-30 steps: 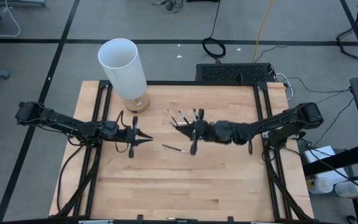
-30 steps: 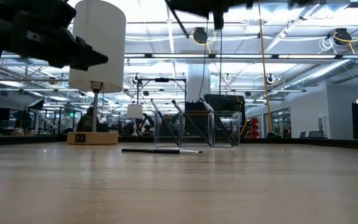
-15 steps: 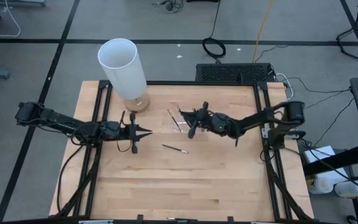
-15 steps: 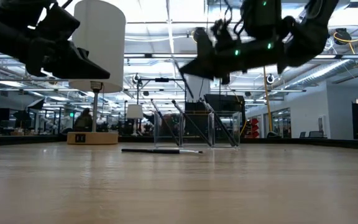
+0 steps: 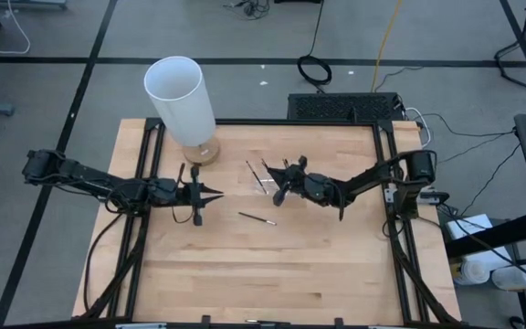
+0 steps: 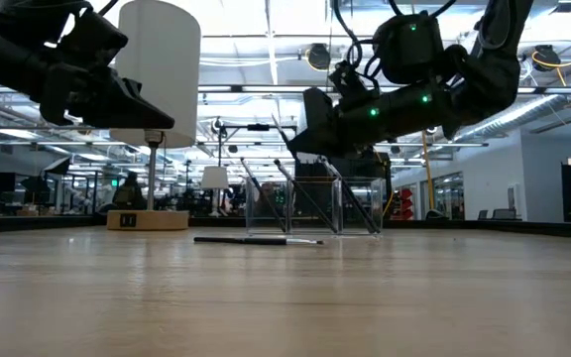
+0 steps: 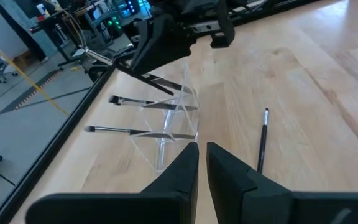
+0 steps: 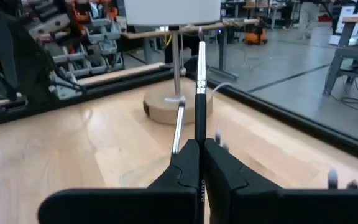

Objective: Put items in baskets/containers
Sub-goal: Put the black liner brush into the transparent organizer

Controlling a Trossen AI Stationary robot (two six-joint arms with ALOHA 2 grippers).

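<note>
Stood at the desk's [image 5: 245, 274] far left: lamp [image 5: 183, 102]; right of it, mid-desk, clear tray [image 5: 268, 176] with brushes [image 5: 252, 173] leaning inside; lay alone nearer the front edge, just before the tray: one loose brush [image 5: 256, 218]; hung left of that brush: left tool [image 5: 215, 195]; hovered over the tray's right end: right tool [image 5: 280, 182], clamped on a brush [image 8: 200, 87].

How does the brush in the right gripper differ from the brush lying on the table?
The held brush is pinched between the right gripper's fingers and is off the wood, above the clear container; the loose brush lies flat on the table, untouched. The held one is at the container; the loose one lies apart from it, toward the left gripper. Both are thin, with dark handles.
</note>
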